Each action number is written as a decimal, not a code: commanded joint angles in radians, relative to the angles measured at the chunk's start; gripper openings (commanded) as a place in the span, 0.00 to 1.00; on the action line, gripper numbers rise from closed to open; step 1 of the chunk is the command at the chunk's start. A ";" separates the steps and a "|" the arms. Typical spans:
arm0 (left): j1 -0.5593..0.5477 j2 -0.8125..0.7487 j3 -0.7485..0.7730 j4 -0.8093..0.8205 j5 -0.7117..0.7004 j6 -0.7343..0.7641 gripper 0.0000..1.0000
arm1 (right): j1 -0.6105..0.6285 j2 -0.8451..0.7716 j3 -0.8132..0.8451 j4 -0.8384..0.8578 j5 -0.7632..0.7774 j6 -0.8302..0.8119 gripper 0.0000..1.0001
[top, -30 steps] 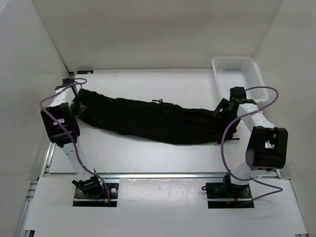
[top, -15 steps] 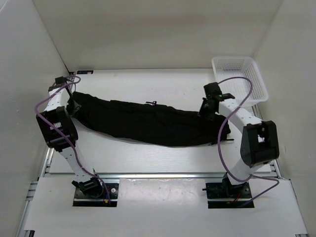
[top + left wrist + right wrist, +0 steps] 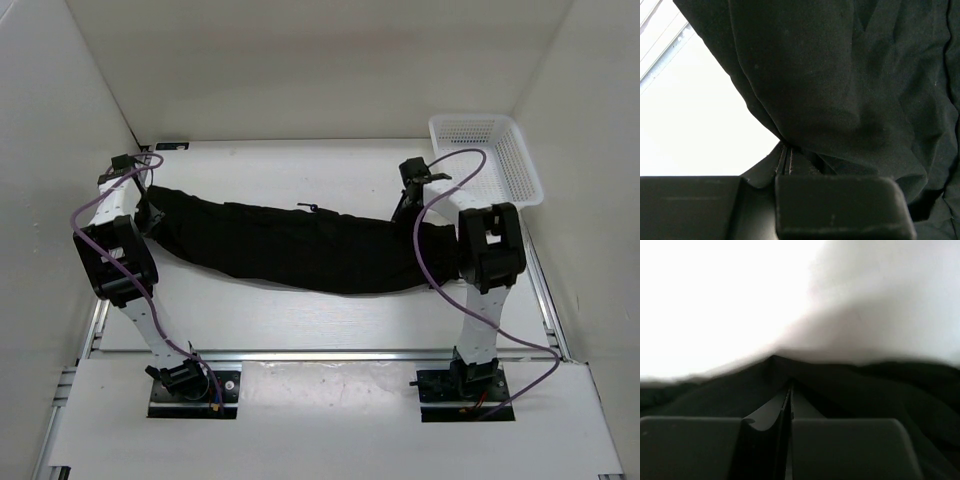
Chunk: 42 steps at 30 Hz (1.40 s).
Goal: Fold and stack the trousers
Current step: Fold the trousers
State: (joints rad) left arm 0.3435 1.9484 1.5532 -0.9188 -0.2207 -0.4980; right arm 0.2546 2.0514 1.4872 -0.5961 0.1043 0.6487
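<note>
Top external view is showing the trousers (image 3: 300, 245) lying stretched in a long band across the bench (image 3: 300, 165), running from just beside the basket (image 3: 525, 170) to the side far from it. The left gripper (image 3: 149, 212) is pinching the end farthest from the basket, and its wrist camera is showing the jaws pressed together with a fold of black cloth between them. The right gripper (image 3: 406, 205) is gripping the back edge some way in from the end nearest the basket, jaws likewise closed on cloth. The fabric is looking soft, light and limp, so it is likely sagging wherever unsupported. Taking hold at the ends, through several layers, is probably going to serve best.
</note>
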 commanded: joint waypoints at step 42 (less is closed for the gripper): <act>0.120 0.204 0.139 0.003 0.050 -0.108 0.71 | -0.078 -0.843 -0.271 -0.229 0.137 -0.052 0.68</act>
State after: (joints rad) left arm 0.4652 2.1593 1.6905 -0.9264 -0.1635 -0.5880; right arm 0.1787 1.2247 1.1946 -0.8207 0.2424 0.6167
